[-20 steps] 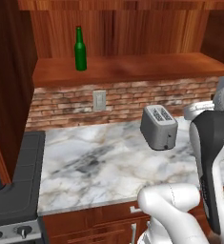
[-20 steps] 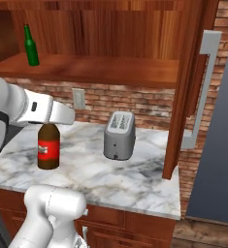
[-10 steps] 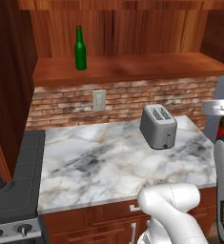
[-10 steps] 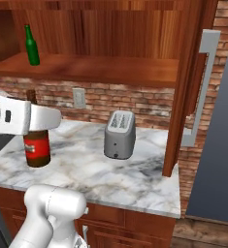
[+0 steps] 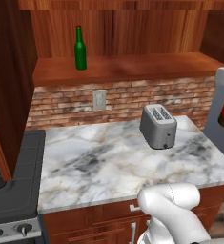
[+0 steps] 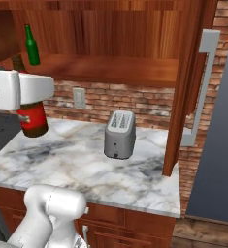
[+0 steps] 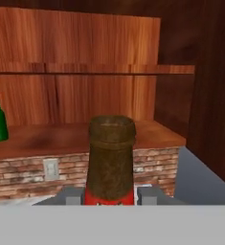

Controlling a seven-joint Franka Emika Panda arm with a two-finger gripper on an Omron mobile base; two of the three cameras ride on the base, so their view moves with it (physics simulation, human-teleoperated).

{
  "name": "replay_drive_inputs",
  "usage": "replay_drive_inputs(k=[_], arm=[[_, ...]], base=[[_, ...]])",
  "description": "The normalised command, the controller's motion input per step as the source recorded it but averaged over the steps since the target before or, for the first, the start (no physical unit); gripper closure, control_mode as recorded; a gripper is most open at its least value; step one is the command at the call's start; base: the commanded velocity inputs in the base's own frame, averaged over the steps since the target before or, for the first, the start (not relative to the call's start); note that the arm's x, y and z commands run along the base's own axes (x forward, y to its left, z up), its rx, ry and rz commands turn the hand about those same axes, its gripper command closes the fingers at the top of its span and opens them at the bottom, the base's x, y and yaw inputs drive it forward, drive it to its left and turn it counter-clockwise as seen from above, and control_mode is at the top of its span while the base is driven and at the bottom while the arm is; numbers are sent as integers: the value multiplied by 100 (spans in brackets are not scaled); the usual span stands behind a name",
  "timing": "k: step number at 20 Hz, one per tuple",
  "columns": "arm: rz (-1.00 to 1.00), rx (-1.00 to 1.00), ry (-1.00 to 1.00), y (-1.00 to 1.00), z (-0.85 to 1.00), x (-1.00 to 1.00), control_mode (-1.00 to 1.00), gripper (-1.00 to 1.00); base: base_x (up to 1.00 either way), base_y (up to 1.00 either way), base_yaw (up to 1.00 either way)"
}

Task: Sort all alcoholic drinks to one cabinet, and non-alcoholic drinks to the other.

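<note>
Moved since the earlier frames: the arm has swung the brown bottle (image 6: 33,118) further toward the arm's left, so that in the left base view it now shows at the right edge, against the grey refrigerator side. Gripper (image 7: 109,194): closed on the brown bottle, its two grey finger pads pressed against the red label on either side, the bottle upright and lifted clear of the marble countertop (image 5: 113,162). Brown bottle neck: rises in front of the hand camera, facing the open cabinet. Green bottle (image 5: 79,49): upright on the lower wooden shelf (image 5: 132,66) of that cabinet, toward its left end, well apart from the held bottle. Toaster (image 5: 158,127): grey, two-slot, standing on the countertop near the brick backsplash. Wall outlet (image 5: 99,99): on the brick, below the shelf. Stove (image 5: 11,190): dark, at the countertop's left end.
</note>
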Motion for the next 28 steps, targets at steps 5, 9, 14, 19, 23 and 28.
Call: replay_drive_inputs(k=[5,9,14,19,23,28], arm=[[10,2,-6,2,18,41,-100,100],[6,0,0,14,0,64,-100,100],[4,0,0,27,0,73,-100,100],[3,0,-1,13,0,55,-100,100],[2,0,-4,0,0,45,-100,100],[2,0,-8,0,8,38,-100,100]], base=[[0,0,0],[0,0,0],[0,0,0],[0,0,0],[0,0,0],[0,0,0]])
